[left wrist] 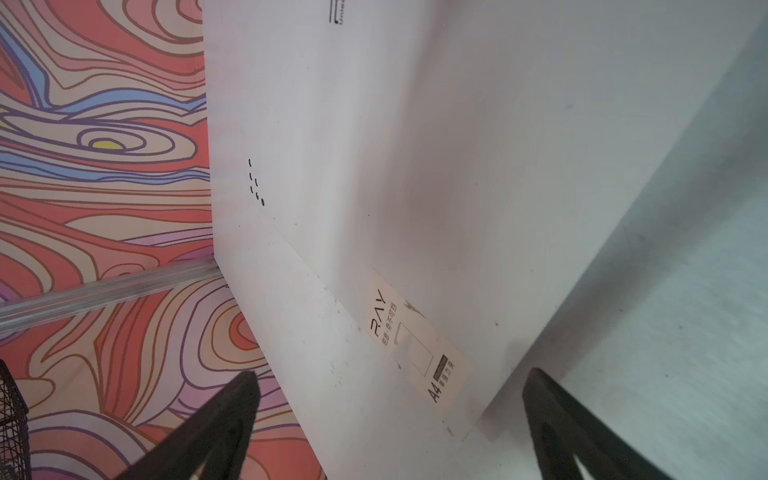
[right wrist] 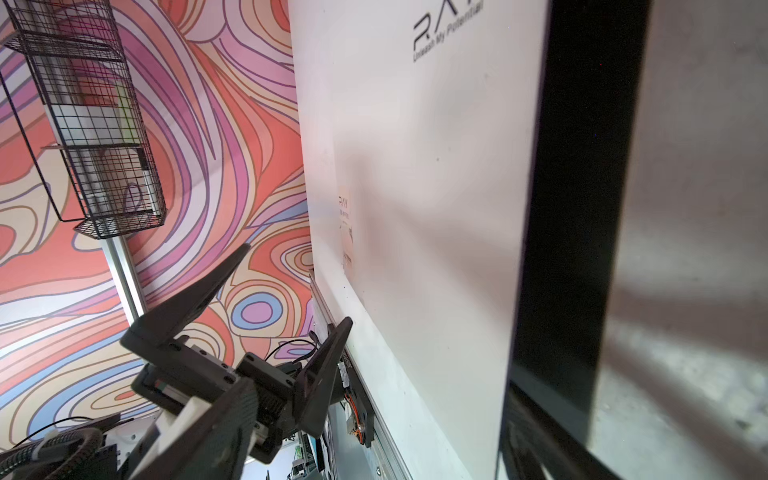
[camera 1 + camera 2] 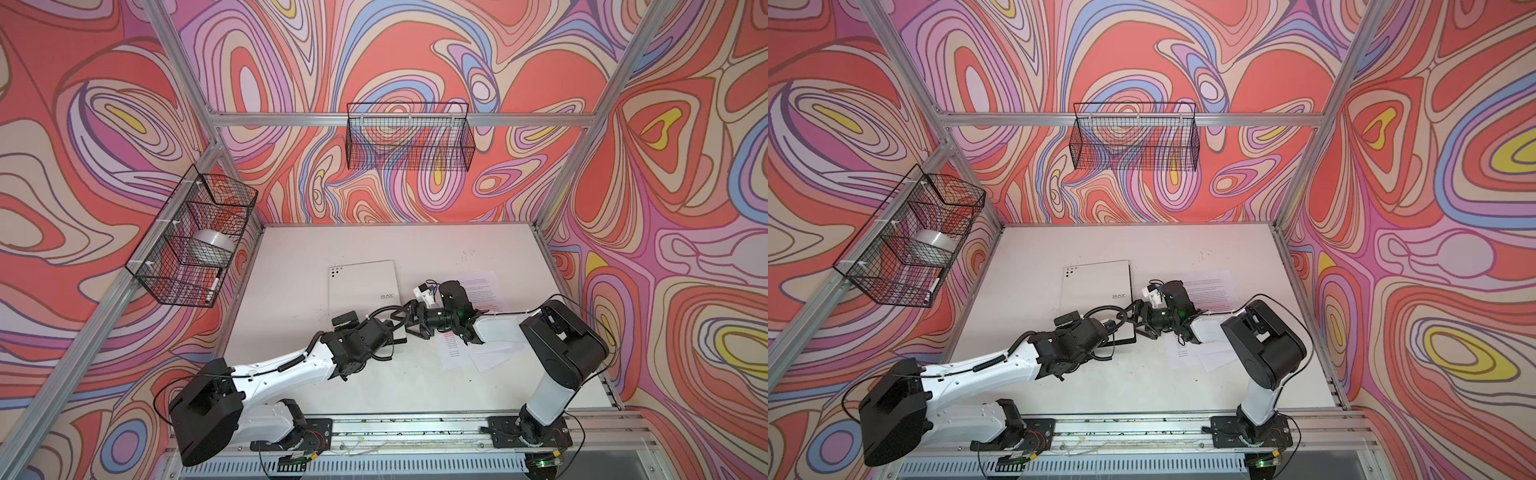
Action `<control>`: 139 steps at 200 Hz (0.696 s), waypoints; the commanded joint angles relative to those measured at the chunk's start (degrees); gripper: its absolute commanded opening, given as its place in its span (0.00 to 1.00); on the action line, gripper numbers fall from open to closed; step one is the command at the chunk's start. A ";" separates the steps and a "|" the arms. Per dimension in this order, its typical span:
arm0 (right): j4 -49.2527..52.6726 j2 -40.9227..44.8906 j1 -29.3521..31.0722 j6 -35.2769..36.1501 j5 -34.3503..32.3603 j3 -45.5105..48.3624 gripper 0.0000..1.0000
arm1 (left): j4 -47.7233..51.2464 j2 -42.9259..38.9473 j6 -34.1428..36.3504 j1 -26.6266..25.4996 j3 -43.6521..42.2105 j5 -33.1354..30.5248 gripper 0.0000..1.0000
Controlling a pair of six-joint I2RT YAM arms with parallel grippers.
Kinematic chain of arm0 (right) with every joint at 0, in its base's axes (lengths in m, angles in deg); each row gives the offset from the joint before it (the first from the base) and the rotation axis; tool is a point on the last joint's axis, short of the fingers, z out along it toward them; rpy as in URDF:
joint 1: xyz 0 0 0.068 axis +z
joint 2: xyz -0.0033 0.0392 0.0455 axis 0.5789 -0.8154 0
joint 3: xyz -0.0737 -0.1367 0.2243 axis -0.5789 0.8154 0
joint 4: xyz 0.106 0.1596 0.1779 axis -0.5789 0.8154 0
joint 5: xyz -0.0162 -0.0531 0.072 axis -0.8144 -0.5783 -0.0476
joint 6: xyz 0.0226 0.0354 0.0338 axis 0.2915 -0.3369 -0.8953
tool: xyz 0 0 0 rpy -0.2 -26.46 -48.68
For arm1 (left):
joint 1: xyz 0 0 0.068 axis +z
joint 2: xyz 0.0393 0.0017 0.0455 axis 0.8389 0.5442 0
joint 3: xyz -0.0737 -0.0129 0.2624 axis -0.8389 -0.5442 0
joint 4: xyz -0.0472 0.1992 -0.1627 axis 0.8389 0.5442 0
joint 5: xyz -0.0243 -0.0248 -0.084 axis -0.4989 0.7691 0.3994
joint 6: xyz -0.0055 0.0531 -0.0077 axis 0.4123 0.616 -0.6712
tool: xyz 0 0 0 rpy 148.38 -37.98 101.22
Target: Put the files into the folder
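Observation:
The folder (image 3: 360, 286) lies shut and flat on the white table (image 3: 316, 249), glossy white with "RAY" lettering (image 2: 446, 29) and an "A4" label (image 1: 419, 349). A black strip (image 2: 582, 208) runs along its right edge. The files (image 3: 482, 286) are loose printed sheets with pink lines, to the right of the folder. More of them (image 3: 461, 353) lie partly under my right arm. My left gripper (image 1: 392, 374) is open at the folder's near left corner. My right gripper (image 3: 409, 322) is open, pointing left at the folder's right edge, close to the left gripper (image 2: 291, 303).
A black wire basket (image 3: 409, 137) hangs on the back wall. Another basket (image 3: 195, 237) on the left wall holds a tape roll (image 3: 214, 245) and a marker (image 3: 214, 286). Aluminium frame posts stand at the table's corners. Both arm bases sit on the front rail (image 3: 415, 432).

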 commanded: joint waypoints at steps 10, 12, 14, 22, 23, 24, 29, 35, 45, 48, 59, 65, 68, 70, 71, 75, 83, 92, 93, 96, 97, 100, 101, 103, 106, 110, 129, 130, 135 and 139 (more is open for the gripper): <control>-3.54 -2.73 -0.14 -0.45 1.43 -0.10 0.91 | 4.74 -5.97 -1.40 3.75 3.34 4.09 1.00; -3.63 -2.82 -0.11 -0.43 1.37 -0.11 0.91 | 5.08 -6.32 -1.46 4.19 3.49 4.59 1.00; -3.68 -2.82 -0.14 -0.44 1.36 -0.06 0.91 | 5.32 -6.65 -1.61 4.69 3.70 5.00 1.00; -3.98 -3.13 -0.11 -0.74 1.22 -0.03 0.90 | 6.28 -7.82 -2.19 6.43 4.57 6.49 1.00; -4.08 -3.15 -0.10 -0.82 1.20 -0.02 0.90 | 6.38 -7.89 -2.22 6.64 4.67 6.68 1.00; -4.17 -3.17 -0.13 -0.90 1.14 -0.02 0.90 | 6.52 -8.02 -2.27 6.84 4.76 6.86 1.00; -4.78 -3.42 -0.06 -1.30 1.04 0.13 0.90 | 7.01 -8.42 -2.48 7.89 5.28 7.81 1.00; -5.64 -3.60 -0.12 -1.75 1.00 0.29 0.90 | 7.41 -8.85 -2.73 9.21 5.81 8.76 1.00; -7.14 -4.01 -0.15 -2.39 1.00 0.64 0.88 | 8.03 -9.12 -3.72 11.96 7.02 10.39 1.00; -7.40 -4.09 -0.12 -2.52 1.00 0.68 0.88 | 8.39 -9.20 -4.06 12.83 7.41 11.28 1.00; -9.27 -4.32 -0.16 -3.36 0.91 1.05 0.87 | 10.02 -8.81 -5.96 16.86 9.53 15.11 1.00; -10.33 -4.32 -0.11 -3.88 0.78 1.36 0.86 | 10.86 -8.19 -7.14 19.61 10.78 17.59 1.00; -10.69 -4.32 -0.13 -4.04 0.73 1.44 0.85 | 11.33 -7.78 -7.77 20.92 11.53 18.83 1.00; -10.82 -4.32 -0.15 -4.05 0.73 1.46 0.85 | 11.67 -7.48 -8.17 21.80 11.86 19.70 1.00; -10.88 -4.32 -0.11 -4.09 0.73 1.47 0.85 | 11.85 -7.33 -8.46 22.24 12.18 20.14 1.00; -11.03 -4.24 -0.15 -4.20 0.73 1.35 0.84 | 12.42 -6.59 -9.39 23.97 13.30 21.90 1.00; -10.84 -3.94 -0.13 -4.01 0.56 1.10 0.82 | 13.86 -4.74 -11.30 27.52 15.55 25.24 1.00; -9.52 -3.40 -0.09 -3.37 0.47 0.45 0.80 | 15.17 -2.26 -13.44 31.38 18.17 29.02 1.00; -9.52 -3.40 -0.09 -3.37 0.47 0.45 0.80 | 15.35 -1.95 -13.69 31.77 18.46 29.46 1.00; -8.68 -3.10 -0.08 -2.97 0.39 0.15 0.80 | 15.64 -1.15 -14.46 32.97 19.28 30.63 1.00; -8.36 -3.01 -0.08 -2.89 0.39 0.02 0.80 | 15.81 -0.82 -14.77 33.41 19.58 31.01 1.00; -7.27 -2.74 -0.08 -2.34 0.32 -0.31 0.80 | 16.36 -0.04 -15.44 34.57 20.41 32.15 1.00; -6.91 -2.65 -0.08 -2.10 0.30 -0.47 0.80 | 16.48 0.35 -15.70 35.00 20.67 32.52 1.00; -6.11 -2.43 -0.08 -1.65 0.23 -0.70 0.80 | 16.67 1.01 -16.22 35.73 21.20 33.19 1.00; -3.85 -1.94 0.00 -0.64 -0.08 -1.30 0.80 | 16.94 1.87 -17.10 36.82 21.92 34.05 1.00; -1.98 -1.55 0.07 0.35 -0.34 -1.85 0.80 | 17.11 2.79 -18.17 38.23 22.76 34.98 1.00; 9.52 1.37 0.79 6.90 -2.45 -5.66 0.80 | 15.00 5.91 -20.95 42.93 23.75 39.87 1.00; 9.97 1.47 0.84 7.14 -2.57 -5.82 0.80 | 14.83 6.00 -20.96 43.00 23.71 39.98 1.00; 11.27 1.96 0.99 7.97 -2.78 -6.42 0.81 | 13.99 6.57 -20.98 43.15 23.52 40.13 1.00; 11.65 2.36 1.05 8.32 -2.79 -6.75 0.81 | 13.47 6.95 -21.11 43.15 23.45 40.06 1.00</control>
